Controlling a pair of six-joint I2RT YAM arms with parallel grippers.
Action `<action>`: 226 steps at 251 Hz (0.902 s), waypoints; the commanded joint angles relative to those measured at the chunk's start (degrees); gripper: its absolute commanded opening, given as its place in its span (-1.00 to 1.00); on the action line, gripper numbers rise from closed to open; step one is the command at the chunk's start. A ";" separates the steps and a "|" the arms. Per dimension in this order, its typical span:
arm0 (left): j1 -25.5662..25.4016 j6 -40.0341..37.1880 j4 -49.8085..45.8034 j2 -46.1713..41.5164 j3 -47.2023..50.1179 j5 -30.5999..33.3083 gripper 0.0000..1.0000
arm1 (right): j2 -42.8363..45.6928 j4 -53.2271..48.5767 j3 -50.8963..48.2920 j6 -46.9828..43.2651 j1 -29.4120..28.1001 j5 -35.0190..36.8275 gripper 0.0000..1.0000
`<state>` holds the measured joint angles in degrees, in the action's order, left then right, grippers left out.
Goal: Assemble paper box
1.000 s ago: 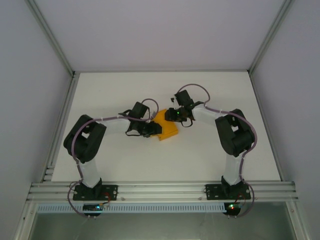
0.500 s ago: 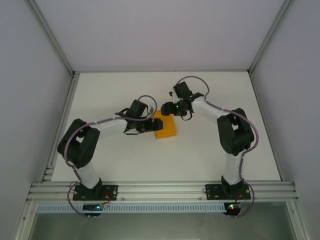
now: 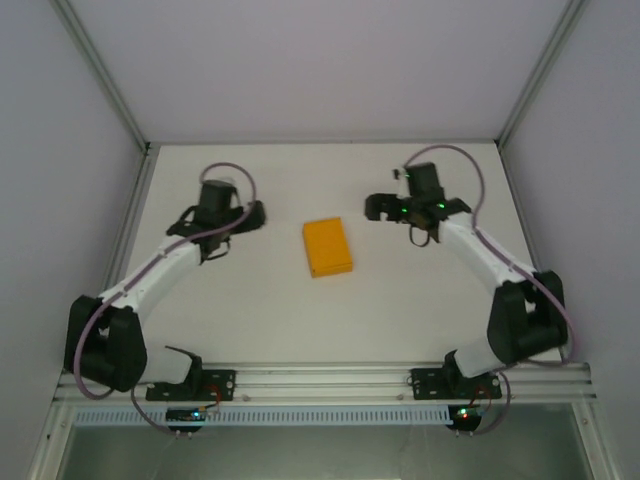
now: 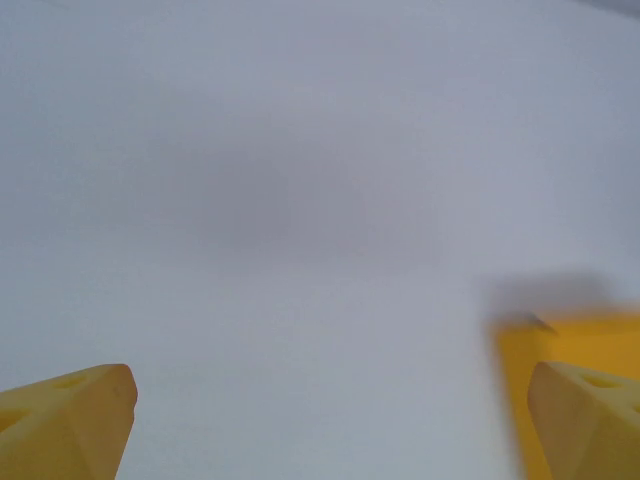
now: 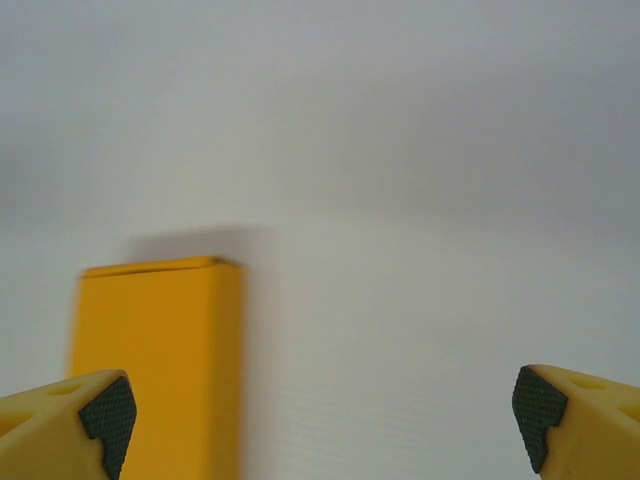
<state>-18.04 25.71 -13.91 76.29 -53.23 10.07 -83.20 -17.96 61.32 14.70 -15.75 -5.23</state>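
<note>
squarely on the white table (image 3: 400,310) sits the paper box (image 3: 327,247), untouched.

Pale grey walls (image 3: 320,60) enclose the white table (image 3: 400,320) on three sides. Aluminium posts (image 3: 105,78) stand at its rear corners; an aluminium rail (image 3: 330,380) lines the near edge.

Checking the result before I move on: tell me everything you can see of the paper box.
The paper box is a plain orange-yellow rectangular block, apparently thin card, closed up with no loose flaps showing. It lies flat and slightly askew on the white table, midway between the arms. Nothing touches it: the left gripper and right gripper stand open, well apart from it.
</note>
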 commanded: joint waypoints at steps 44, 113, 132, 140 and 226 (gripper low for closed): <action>14.00 -15.23 33.91 -2.05 21.51 7.21 0.99 | 7.50 32.26 -25.46 -10.41 11.78 1.91 0.99; 14.54 -23.82 54.98 -1.41 33.05 4.62 0.99 | 7.23 53.69 -39.95 -14.97 13.59 3.17 0.99; 14.99 -24.52 55.60 1.58 31.87 2.69 0.99 | 6.91 60.48 -42.45 -17.93 13.94 1.19 0.99; 15.61 -24.66 57.15 2.44 31.66 -1.04 0.99 | 5.86 65.67 -43.95 -19.12 13.99 0.89 0.98; 20.25 -23.02 67.96 11.36 33.20 -6.65 1.00 | -5.85 68.88 -40.08 -13.05 15.39 6.86 0.98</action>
<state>2.96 2.59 51.24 88.33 -18.65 5.93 -89.10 50.87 16.58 1.48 2.15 -0.80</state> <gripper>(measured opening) 0.994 0.993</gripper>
